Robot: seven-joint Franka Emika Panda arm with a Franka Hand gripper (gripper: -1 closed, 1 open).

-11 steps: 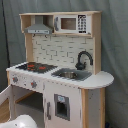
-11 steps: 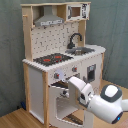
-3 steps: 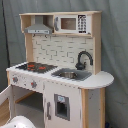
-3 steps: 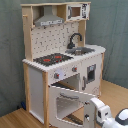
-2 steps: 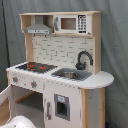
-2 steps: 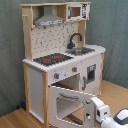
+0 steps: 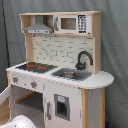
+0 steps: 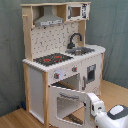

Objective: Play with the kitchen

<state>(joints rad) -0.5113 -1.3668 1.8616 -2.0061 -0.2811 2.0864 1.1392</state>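
Toy kitchen (image 7: pixel 60 75) standing on a wooden floor (image 8: pixel 12 119) before a grey curtain (image 8: pixel 10 55), seen in both exterior views. Oven door (image 8: pixel 67 102) beneath the hob (image 8: pixel 52 59) swung open. Arm (image 8: pixel 110 115) low in front of the kitchen, just beside that open door in the second exterior view. Gripper fingers hidden: spread or pressed together, cannot tell. Faucet (image 7: pixel 82 59) behind the sink (image 7: pixel 70 75).
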